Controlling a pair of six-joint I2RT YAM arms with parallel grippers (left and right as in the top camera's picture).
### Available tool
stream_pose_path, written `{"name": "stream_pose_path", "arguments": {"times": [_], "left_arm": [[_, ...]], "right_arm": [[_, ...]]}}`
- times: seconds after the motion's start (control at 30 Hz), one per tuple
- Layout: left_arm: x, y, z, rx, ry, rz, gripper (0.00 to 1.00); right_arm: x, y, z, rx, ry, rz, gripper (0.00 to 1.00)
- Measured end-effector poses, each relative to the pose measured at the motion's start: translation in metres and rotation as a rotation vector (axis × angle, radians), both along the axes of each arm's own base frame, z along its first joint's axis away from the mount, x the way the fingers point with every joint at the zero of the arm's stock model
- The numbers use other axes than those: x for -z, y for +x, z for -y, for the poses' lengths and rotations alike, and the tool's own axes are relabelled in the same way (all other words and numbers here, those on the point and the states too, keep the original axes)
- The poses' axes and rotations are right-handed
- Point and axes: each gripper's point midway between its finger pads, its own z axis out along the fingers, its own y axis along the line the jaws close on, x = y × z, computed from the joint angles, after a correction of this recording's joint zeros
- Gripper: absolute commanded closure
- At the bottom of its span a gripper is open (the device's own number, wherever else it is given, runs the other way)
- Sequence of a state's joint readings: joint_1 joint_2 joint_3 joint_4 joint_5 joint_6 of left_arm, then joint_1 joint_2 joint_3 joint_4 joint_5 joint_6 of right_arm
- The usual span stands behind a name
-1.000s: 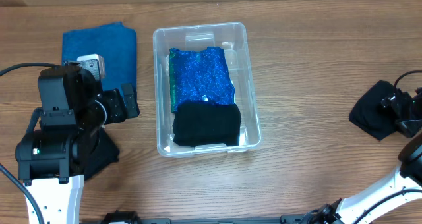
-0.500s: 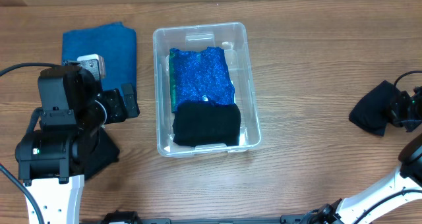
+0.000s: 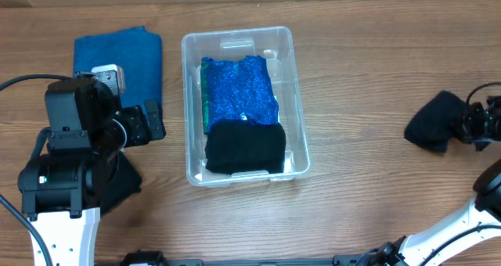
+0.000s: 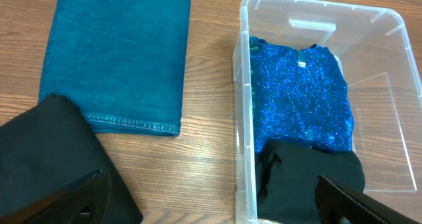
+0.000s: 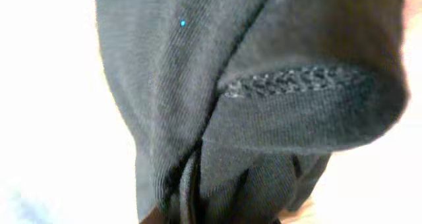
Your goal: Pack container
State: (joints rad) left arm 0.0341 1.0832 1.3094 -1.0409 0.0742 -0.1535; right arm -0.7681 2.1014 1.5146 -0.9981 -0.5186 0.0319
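Container (image 3: 238,36) well apart from right gripper (image 3: 459,127) clutching black cloth (image 3: 429,130)

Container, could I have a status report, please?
Right gripper shut on black cloth, far right. Left gripper open. Container holds blue fabric, black garment. Nothing between.

Your right end effector (image 3: 470,125): partly cut off at overhead's right edge; fingers hidden from you behind blurred dark cloth (image 5: 250,105) filling its wrist view. Container (image 4: 241,85): right and near sides cropped in left wrist view.
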Motion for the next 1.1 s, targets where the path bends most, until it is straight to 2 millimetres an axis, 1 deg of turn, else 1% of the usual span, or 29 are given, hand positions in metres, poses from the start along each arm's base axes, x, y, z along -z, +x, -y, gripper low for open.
{"name": "stream_pose_path", "arguments": {"times": [0.1, 0.17, 0.23, 0.27, 0.33, 0.37, 0.4, 0.43, 0.5, 0.53, 0.6, 0.7, 0.8, 0.87, 0.97, 1.07, 1.1], "left_arm": [[0.0, 0.0, 0.0, 0.0, 0.0, 0.0, 0.0], [0.0, 0.0, 0.0, 0.0, 0.0, 0.0, 0.0], [0.0, 0.0, 0.0, 0.0, 0.0, 0.0, 0.0], [0.0, 0.0, 0.0, 0.0, 0.0, -0.001, 0.0], [0.001, -0.001, 0.0, 0.0, 0.0, -0.003, 0.0], [0.001, -0.001, 0.0, 0.0, 0.0, -0.003, 0.0], [0.001, -0.001, 0.0, 0.0, 0.0, -0.003, 0.0], [0.001, -0.001, 0.0, 0.0, 0.0, -0.004, 0.0], [0.002, -0.002, 0.0, 0.0, 0.0, -0.009, 0.0], [0.002, -0.002, 0.0, 0.0, 0.0, -0.013, 0.0], [0.003, -0.003, 0.0, 0.0, 0.0, -0.017, 0.0], [0.004, -0.004, 0.0, 0.0, -0.001, -0.021, 0.0], [0.004, -0.004, 0.0, 0.0, 0.0, -0.022, 0.0], [0.004, -0.004, 0.0, 0.0, 0.0, -0.022, 0.0], [0.004, -0.004, 0.0, 0.0, -0.001, -0.022, 0.0], [0.004, -0.004, 0.0, 0.0, 0.0, -0.022, 0.0], [0.004, -0.004, 0.0, 0.0, 0.0, -0.022, 0.0]], "right_arm": [[-0.025, 0.019, -0.008, -0.036, 0.017, 0.095, 0.96], [-0.05, 0.03, -0.016, -0.066, 0.002, 0.154, 0.96], [-0.088, 0.043, -0.03, -0.121, -0.041, 0.234, 0.96], [-0.111, 0.049, -0.042, -0.159, -0.068, 0.279, 0.96], [-0.147, 0.058, -0.063, -0.226, -0.107, 0.35, 0.96], [-0.175, 0.064, -0.085, -0.29, -0.138, 0.409, 0.96], [-0.208, 0.068, -0.118, -0.382, -0.168, 0.484, 0.96], [-0.22, 0.068, -0.135, -0.432, -0.176, 0.512, 0.96], [-0.241, 0.064, -0.18, -0.577, -0.195, 0.561, 0.96], [-0.246, 0.063, -0.199, -0.641, -0.205, 0.579, 0.96], [-0.251, 0.058, -0.251, -0.819, -0.23, 0.612, 0.96], [-0.241, 0.042, -0.316, -1.084, -0.283, 0.623, 0.96], [-0.232, 0.017, -0.369, -1.351, -0.327, 0.663, 0.96], [-0.227, -0.005, -0.401, -1.555, -0.355, 0.707, 0.96], [-0.22, -0.044, -0.44, -1.868, -0.382, 0.783, 0.96], [-0.211, -0.078, -0.465, -2.128, -0.386, 0.835, 0.96], [-0.208, -0.085, -0.47, -2.178, -0.385, 0.841, 0.96]]}}
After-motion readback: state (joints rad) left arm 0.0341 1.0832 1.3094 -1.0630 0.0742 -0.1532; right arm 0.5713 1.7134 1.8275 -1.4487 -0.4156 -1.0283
